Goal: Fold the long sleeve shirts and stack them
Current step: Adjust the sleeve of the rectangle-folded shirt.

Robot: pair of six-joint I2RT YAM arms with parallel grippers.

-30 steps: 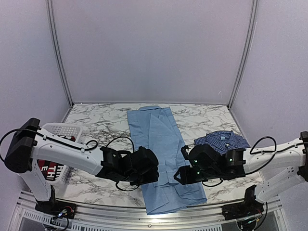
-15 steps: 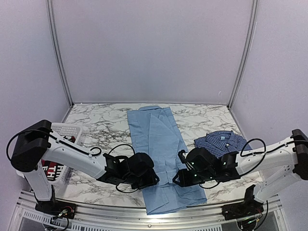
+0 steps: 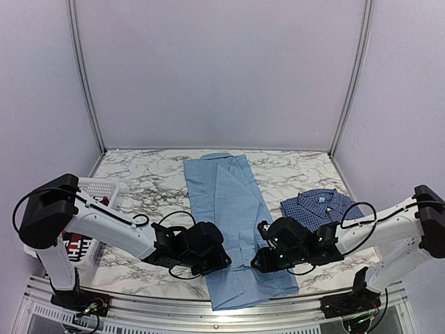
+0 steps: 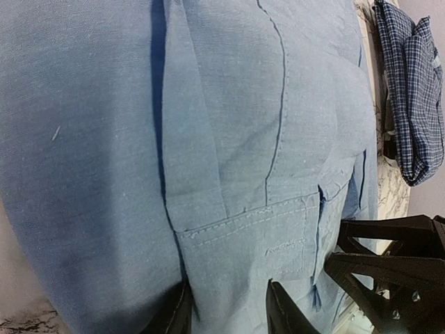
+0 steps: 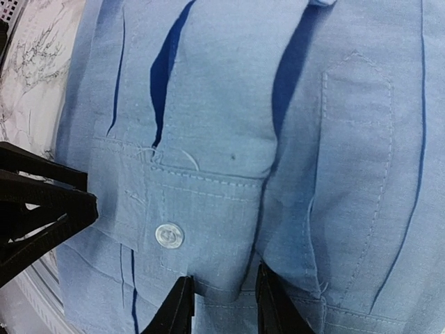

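The long shirt [image 3: 229,202] in the frame's centre is plain light blue; the folded shirt [image 3: 320,205] at right is dark blue with a fine white check. The surface [image 3: 142,179] is white marble veined grey; the basket [image 3: 90,185] is white.

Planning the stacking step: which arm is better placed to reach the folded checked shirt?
Right. The dark blue checked shirt lies just behind the right gripper on that side; the left gripper sits across the light blue shirt from it.
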